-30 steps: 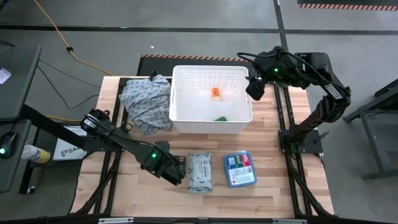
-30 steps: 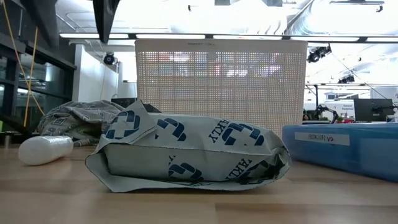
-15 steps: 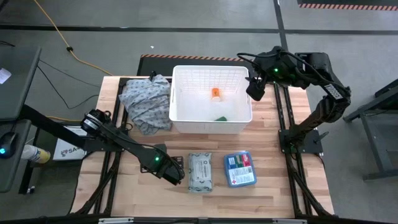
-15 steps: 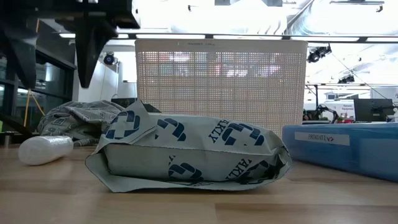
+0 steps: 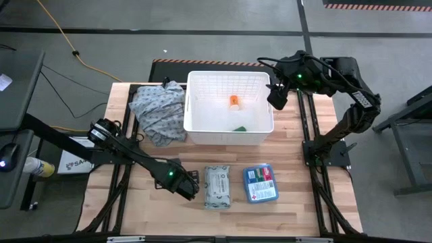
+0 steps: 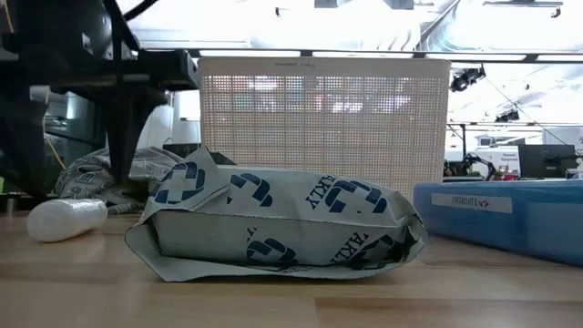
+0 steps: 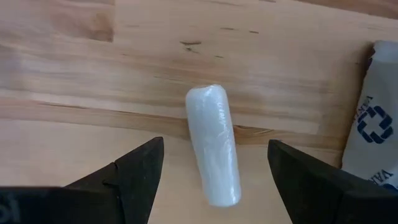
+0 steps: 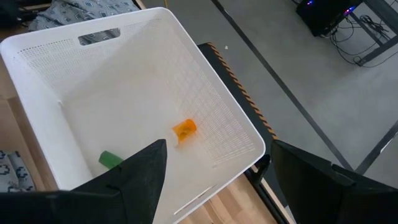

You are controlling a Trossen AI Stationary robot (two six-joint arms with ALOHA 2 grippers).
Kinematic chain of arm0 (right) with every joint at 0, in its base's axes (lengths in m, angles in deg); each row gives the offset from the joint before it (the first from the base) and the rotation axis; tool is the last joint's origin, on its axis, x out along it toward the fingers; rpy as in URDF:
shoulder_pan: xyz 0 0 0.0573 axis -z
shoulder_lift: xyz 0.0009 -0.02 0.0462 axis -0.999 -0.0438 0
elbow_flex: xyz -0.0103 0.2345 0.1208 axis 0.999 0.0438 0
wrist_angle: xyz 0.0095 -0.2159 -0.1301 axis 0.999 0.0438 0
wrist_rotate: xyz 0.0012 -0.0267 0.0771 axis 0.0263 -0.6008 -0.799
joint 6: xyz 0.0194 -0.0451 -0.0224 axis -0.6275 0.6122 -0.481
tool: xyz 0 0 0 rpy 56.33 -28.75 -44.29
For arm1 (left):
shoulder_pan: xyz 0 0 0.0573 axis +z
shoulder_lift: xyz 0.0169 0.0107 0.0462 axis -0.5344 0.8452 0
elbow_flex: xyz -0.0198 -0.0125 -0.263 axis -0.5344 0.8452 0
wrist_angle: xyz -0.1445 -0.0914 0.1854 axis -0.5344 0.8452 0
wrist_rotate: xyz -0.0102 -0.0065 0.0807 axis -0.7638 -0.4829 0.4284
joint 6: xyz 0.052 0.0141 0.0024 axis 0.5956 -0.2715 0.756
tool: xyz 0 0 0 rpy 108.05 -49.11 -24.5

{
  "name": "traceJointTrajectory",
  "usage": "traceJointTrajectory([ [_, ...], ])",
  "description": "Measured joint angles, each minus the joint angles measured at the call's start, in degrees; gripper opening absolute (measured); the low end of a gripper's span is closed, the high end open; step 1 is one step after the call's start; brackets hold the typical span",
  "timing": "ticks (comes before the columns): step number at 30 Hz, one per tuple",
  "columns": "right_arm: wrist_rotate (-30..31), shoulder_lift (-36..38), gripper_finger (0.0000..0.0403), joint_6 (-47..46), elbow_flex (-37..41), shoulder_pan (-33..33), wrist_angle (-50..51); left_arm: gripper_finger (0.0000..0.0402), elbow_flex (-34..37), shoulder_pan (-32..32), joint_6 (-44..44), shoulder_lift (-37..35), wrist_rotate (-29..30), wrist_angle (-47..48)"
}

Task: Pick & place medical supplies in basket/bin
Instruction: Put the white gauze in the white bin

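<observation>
Two supplies already lay in the basket [image 5: 192, 108], the orange bottle [image 5: 233, 101] and the green tube [image 5: 239, 127]. Over the last second the left gripper [image 7: 214, 180] had come down near the table's front, its fingers spread wide with the white tube [image 7: 214, 144] lying between and just ahead of them, untouched, so a grasp looked close. That tube was small, smooth, rounded and glossy, possibly film-wrapped. Just beside it lay the wipes pack [image 5: 217, 186], with the blue box [image 5: 260, 183] beyond. The right gripper [image 5: 276, 95], fingers apart and empty, hung over the basket's far corner
</observation>
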Motion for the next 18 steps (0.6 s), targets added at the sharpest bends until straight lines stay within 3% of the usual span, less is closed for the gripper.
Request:
traceJointTrajectory([
  [18,0.02,0.00,0.0277,-0.02,-0.02,0.01,-0.02,0.0319,3.82,0.55,-1.52,1.08,-1.27,-3.39],
])
